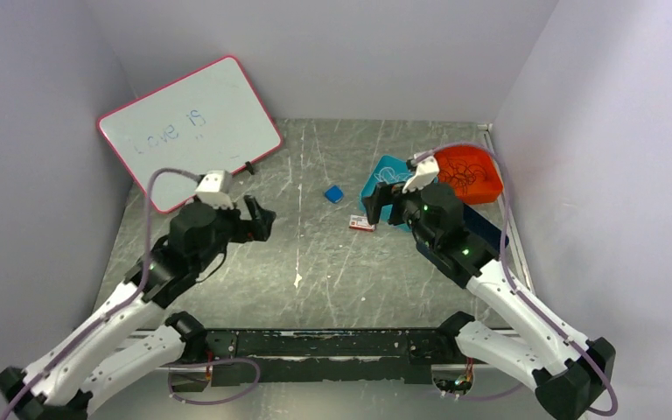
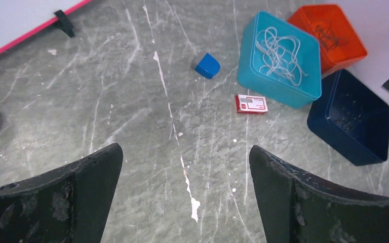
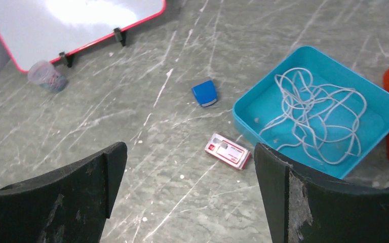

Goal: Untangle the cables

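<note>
Left jaws and right jaws both stand spread wide with nothing between them, each pair hanging above the grey marbled desk (image 2: 131, 101). From above, the left arm (image 1: 201, 232) reaches over the desk's left half, close to the foot of a pink-framed whiteboard (image 1: 188, 122) that leans at the back left. The right arm (image 1: 437, 219) is over the right half and hides part of a teal tray (image 2: 276, 91).

3 trays sit close together at the back right. The white cables (image 3: 311, 109) lie in loose overlapping loops inside the teal tray. The dark cables (image 2: 329, 33) lie in a small tangle inside the orange tray (image 2: 344, 58) just right of it. A dark blue tray (image 2: 349, 116) sits beside both, nearer the arms.

On the bare desk left of the teal tray lie a small blue block (image 2: 206, 66) and, close to the tray's wall, a flat red-and-white box (image 2: 251, 104). A small clear cup (image 3: 45, 77) stands upright by the whiteboard's foot.
</note>
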Robot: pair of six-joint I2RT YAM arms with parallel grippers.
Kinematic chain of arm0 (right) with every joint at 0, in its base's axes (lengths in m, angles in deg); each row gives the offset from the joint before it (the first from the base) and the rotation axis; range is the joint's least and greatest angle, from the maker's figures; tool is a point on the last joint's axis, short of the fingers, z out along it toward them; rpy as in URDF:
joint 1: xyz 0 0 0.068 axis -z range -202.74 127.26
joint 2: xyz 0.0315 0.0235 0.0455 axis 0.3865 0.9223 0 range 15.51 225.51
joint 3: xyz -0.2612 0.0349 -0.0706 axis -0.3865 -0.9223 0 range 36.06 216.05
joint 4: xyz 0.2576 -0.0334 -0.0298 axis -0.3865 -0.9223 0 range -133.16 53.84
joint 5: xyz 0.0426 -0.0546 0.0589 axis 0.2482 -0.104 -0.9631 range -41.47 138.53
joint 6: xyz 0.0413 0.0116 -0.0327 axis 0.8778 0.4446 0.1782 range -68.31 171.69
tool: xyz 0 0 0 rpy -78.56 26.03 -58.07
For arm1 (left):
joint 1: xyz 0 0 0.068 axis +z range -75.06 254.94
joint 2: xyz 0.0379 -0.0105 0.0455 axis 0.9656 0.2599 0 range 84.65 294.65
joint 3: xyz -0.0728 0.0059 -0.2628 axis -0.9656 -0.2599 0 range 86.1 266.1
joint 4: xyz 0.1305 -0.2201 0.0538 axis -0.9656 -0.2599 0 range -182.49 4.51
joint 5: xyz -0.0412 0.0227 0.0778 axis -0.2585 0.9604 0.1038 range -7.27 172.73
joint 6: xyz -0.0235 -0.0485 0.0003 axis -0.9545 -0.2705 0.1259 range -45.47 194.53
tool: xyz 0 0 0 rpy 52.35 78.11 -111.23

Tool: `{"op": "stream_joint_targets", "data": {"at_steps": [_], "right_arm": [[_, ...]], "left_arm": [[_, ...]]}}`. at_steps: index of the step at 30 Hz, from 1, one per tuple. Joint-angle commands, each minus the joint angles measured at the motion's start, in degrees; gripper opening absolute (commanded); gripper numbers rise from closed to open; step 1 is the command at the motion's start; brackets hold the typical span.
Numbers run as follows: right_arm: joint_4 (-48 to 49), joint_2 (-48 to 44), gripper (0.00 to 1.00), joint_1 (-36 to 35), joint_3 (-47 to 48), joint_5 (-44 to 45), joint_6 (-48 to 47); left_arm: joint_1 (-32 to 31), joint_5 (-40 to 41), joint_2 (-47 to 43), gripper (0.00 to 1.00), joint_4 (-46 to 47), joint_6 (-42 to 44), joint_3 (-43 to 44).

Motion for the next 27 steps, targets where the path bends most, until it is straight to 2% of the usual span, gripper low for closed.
{"op": "stream_joint_targets", "data": {"at_steps": [1,4,8,15,20,27], "right_arm": [[5.79,-2.8,1.0,-4.47,-4.21,3.81,-4.21],[7.33,-3.99,1.0,-4.95,-7.05,3.96,-5.47],[10.24,-6.04,1.0,-4.91,-11.19,10.91,0.36],[14.9,-12.22,1.0,-4.95,-18.59,13.0,4.23],[12.39,-10.44,1.0,-4.96,-17.82,17.87,6.56],[12.21,-8.9,1.0,-4.93,-17.73,18.7,6.39]], "left_arm": [[0.23,5.51,-10.16,1.0,-0.52,-1.9,-5.78],[0.23,8.02,-15.8,1.0,-2.36,-2.96,-8.21],[0.21,11.27,-18.96,1.0,-4.65,-3.69,-9.97],[0.21,15.15,-23.51,1.0,-7.74,-5.84,-11.87],[0.21,17.06,-27.6,1.0,-9.01,-7.83,-14.02],[0.23,18.77,-29.82,1.0,-9.15,-8.26,-14.48]]}}
